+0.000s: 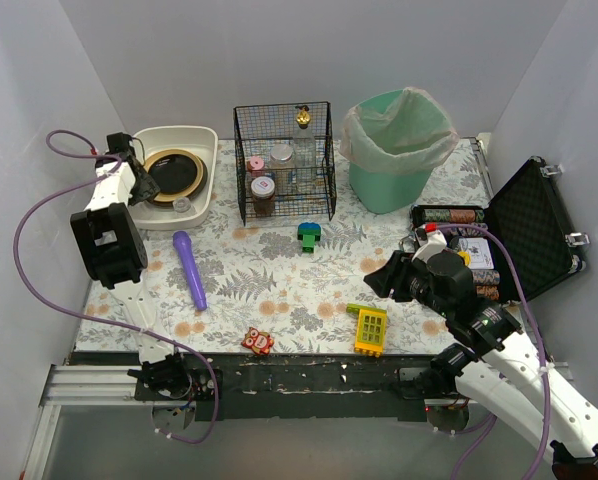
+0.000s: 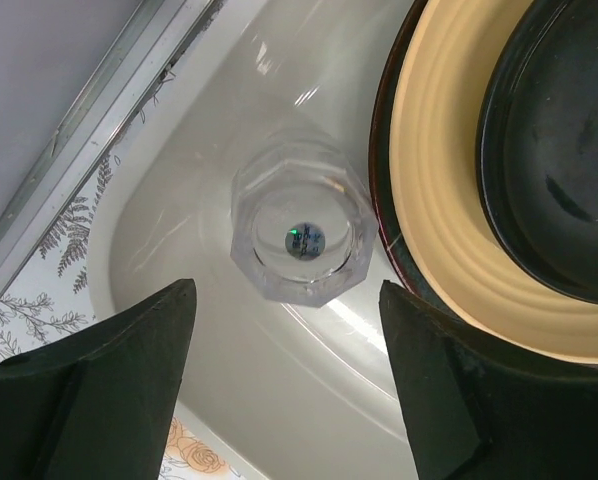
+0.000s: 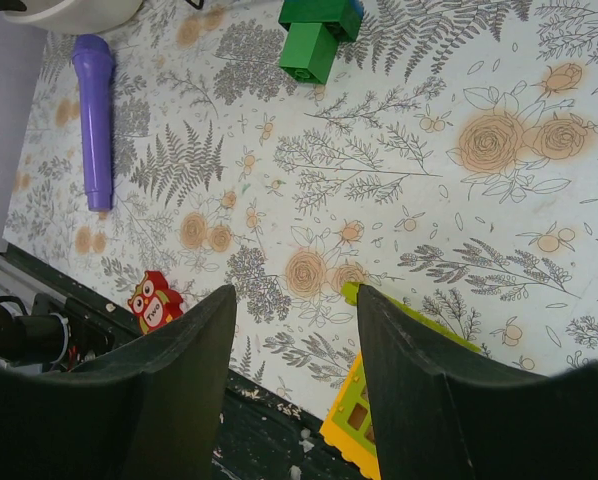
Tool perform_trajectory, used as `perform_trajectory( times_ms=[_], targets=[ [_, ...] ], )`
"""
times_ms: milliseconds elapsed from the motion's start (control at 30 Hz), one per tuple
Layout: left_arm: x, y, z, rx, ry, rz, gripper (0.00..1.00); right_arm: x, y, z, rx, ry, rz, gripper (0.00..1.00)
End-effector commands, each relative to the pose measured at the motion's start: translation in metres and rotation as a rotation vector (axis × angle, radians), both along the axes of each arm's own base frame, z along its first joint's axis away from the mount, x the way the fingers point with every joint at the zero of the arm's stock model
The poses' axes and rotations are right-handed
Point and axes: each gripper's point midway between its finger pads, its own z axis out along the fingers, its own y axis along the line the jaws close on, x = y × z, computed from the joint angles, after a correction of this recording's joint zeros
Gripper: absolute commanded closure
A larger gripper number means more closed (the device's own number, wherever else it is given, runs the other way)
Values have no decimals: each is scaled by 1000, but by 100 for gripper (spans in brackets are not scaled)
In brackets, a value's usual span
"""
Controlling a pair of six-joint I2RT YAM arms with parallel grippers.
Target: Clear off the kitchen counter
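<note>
The kitchen counter [image 1: 279,285] [image 3: 479,230] has a floral cloth. On it lie a purple toy microphone, a green block [image 1: 308,235] [image 3: 319,35], a red owl tile [image 1: 258,341] [image 3: 152,300] and a yellow-green window piece [image 1: 370,329] [image 3: 364,425]. My left gripper [image 1: 139,180] [image 2: 287,290] hangs open over the white tub [image 1: 204,140] [image 2: 179,200]. A clear glass [image 1: 182,205] [image 2: 301,235] stands in the tub just beyond its tips, free of them. My right gripper [image 1: 384,275] [image 3: 297,292] is open and empty above the counter, its right finger over the window piece.
The tub also holds a tan plate [image 2: 429,200] with a black bowl [image 2: 559,150] in it. At the back stand a wire basket [image 1: 284,160] with jars and a green bin [image 1: 399,145] lined with a bag. An open black case [image 1: 534,230] with chips lies at the right.
</note>
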Motion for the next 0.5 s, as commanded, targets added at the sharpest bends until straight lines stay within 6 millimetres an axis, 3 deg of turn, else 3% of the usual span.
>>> perform_trajectory(
  times_ms=[0,200,300,467],
  targets=[
    [0,-1,35,14,-58,-1,24,3,-1,21,23,-56,-3,40],
    [-3,-3,79,27,-131,13,15,1,-2,22,20,-56,-4,40],
    [-16,-7,114,40,-206,13,3,1,-4,27,10,-62,-3,40],
    [-44,-27,143,-1,-309,-13,2,3,-6,42,-18,-89,6,32]
  ],
)
